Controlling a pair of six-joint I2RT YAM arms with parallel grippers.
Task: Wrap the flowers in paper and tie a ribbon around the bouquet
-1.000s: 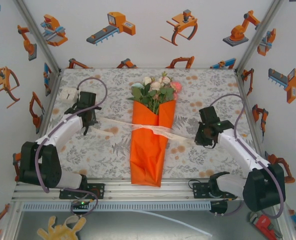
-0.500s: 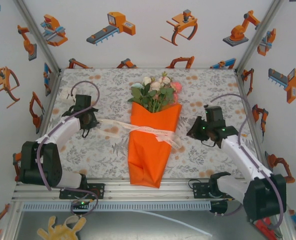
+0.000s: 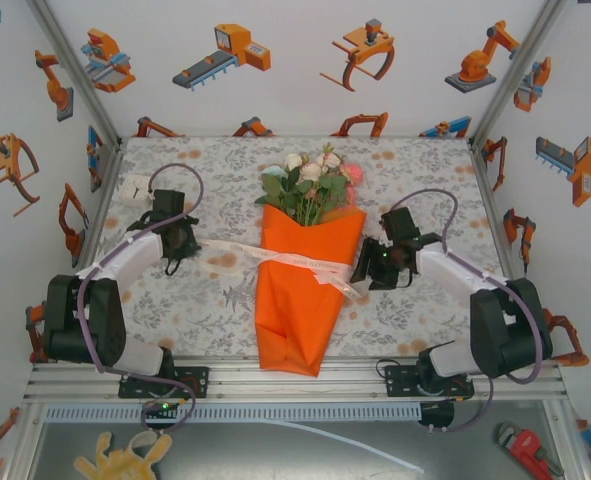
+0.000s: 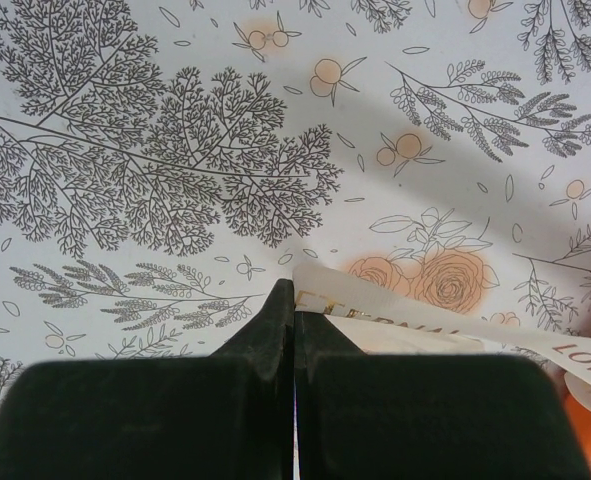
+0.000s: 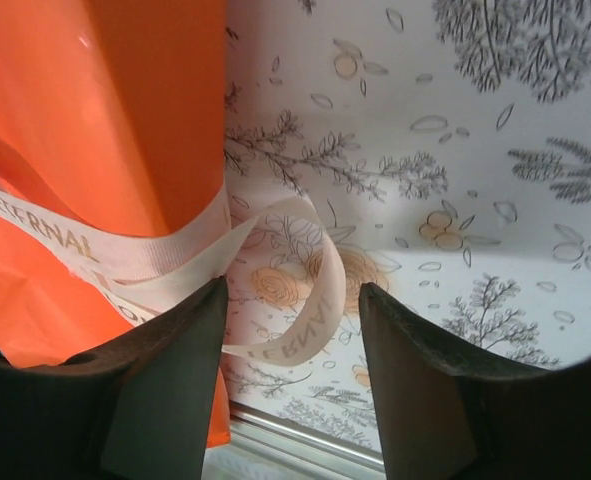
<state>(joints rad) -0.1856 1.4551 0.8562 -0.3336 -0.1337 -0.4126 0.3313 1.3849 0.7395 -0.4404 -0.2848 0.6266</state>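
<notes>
Floral tablecloth (image 3: 215, 300), robot-print walls (image 3: 295, 100)

Two arms, same build: left arm (image 3: 135, 255) and right arm (image 3: 455, 272) have glossy white plastic links between chunky black joint housings (image 3: 75, 325), on black bases (image 3: 165, 380). A thin purple-grey cable (image 3: 175, 166) loops off each wrist. The fingers (image 5: 165, 390) are matte black, wedge-shaped and blunt-tipped.

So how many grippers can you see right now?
2: the left gripper, left of the bouquet, shut on the ribbon; the right gripper, at the bouquet's right edge, open by the ribbon's curl.
</notes>
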